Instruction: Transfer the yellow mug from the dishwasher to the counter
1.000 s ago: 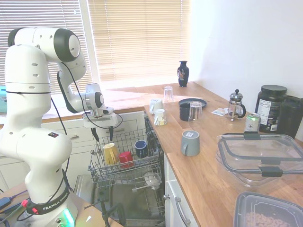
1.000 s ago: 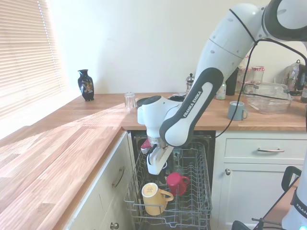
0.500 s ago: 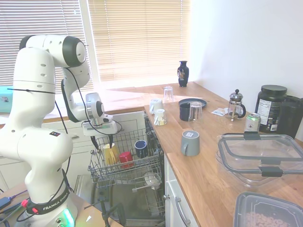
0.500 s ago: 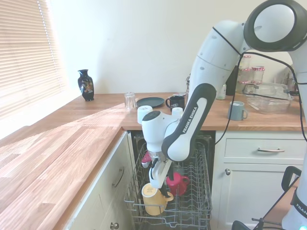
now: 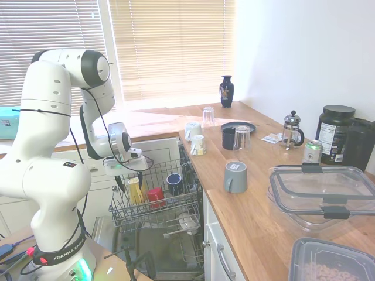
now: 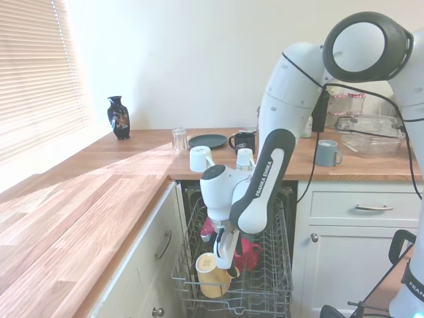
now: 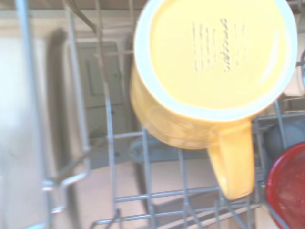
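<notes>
My gripper (image 5: 130, 185) hangs open by the yellow mug (image 5: 135, 189), gripping nothing; it sits upside-down in the dishwasher (image 5: 153, 202) rack. Grasp, lift and counter (image 5: 258, 216) placement remain.

Gripper (image 6: 230, 265) is lower than 1 s ago, now down in the rack (image 6: 268, 291), fingers close to the yellow mug (image 6: 211, 275).
</notes>
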`<action>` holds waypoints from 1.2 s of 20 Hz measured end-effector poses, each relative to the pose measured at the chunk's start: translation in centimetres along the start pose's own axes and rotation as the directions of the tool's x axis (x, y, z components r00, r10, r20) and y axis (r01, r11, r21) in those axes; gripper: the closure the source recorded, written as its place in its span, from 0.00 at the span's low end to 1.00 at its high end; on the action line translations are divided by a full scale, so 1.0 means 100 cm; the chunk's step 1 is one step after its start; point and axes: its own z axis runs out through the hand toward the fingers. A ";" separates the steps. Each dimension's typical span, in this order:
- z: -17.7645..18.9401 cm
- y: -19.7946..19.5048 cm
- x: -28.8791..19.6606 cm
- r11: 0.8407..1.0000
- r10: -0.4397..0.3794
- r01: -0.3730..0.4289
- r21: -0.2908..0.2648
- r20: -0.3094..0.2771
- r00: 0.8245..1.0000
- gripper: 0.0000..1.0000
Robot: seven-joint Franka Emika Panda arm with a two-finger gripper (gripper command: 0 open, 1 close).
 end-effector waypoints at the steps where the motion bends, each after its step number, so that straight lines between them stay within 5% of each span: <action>1: 0.004 -0.001 -0.001 1.000 -0.006 0.006 -0.004 0.001 1.000 0.00; 24: 0.050 -0.040 0.021 0.995 -0.093 0.091 -0.040 -0.050 0.994 0.00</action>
